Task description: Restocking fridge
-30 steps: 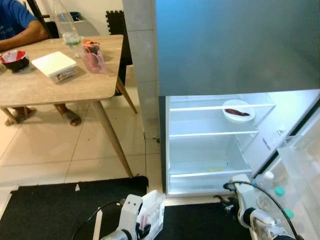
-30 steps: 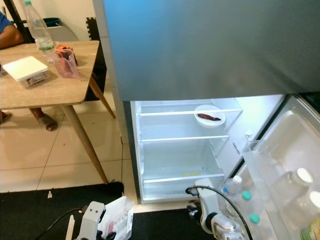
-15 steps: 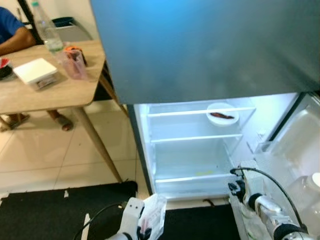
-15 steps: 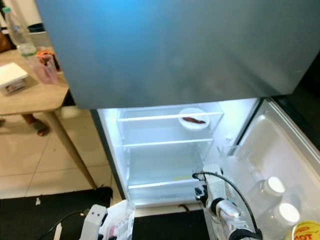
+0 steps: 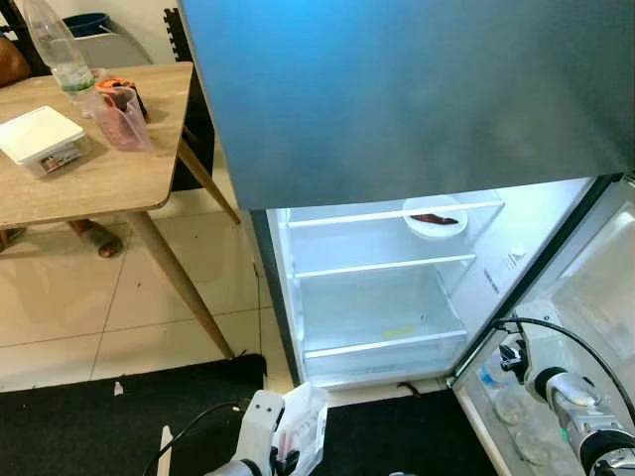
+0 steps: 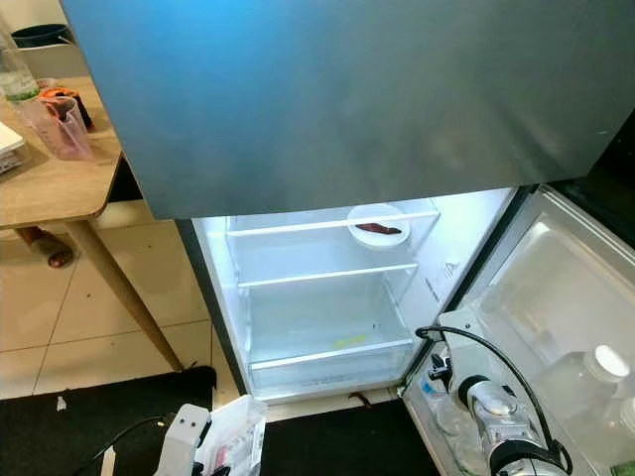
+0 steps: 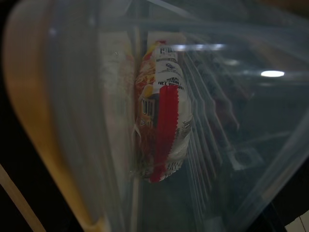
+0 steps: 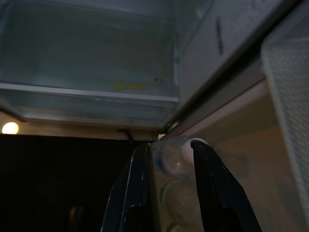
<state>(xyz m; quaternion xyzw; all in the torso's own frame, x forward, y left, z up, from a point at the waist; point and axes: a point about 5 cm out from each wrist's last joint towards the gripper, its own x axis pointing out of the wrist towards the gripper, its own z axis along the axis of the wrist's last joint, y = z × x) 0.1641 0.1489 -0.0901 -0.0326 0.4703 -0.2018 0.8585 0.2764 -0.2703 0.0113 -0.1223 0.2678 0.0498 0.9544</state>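
The job in hand looks like carrying the clear plastic container (image 5: 303,428) into the open fridge (image 5: 377,288), and doing it well means bringing it up level toward one of the bare glass shelves (image 5: 382,261) — the lower one at about 12 o'clock from the container seems the easiest target. Keep the container flat so the red-and-yellow snack packet (image 7: 161,121) inside does not slide, and clear the fridge's lower lip before pushing in. The white plate (image 5: 434,217) with something dark on it sits on the middle shelf toward 1 o'clock, so steer below it.

The left gripper (image 5: 281,458) is low at the 6 o'clock edge of the head view, over the black mat (image 5: 119,416), and holds the container by its near side; the fingers are clamped on it, with the wrist camera looking straight through its clear wall at the packet.

The right gripper (image 8: 166,193) is down at 4 o'clock, by the open fridge door (image 6: 556,327) and its bottom rack of bottles (image 6: 595,367). Its two black fingers stand a little apart with nothing between them — a pale bottle cap (image 8: 188,147) shows just beyond their tips. That arm should stay clear of the opening while the container goes in
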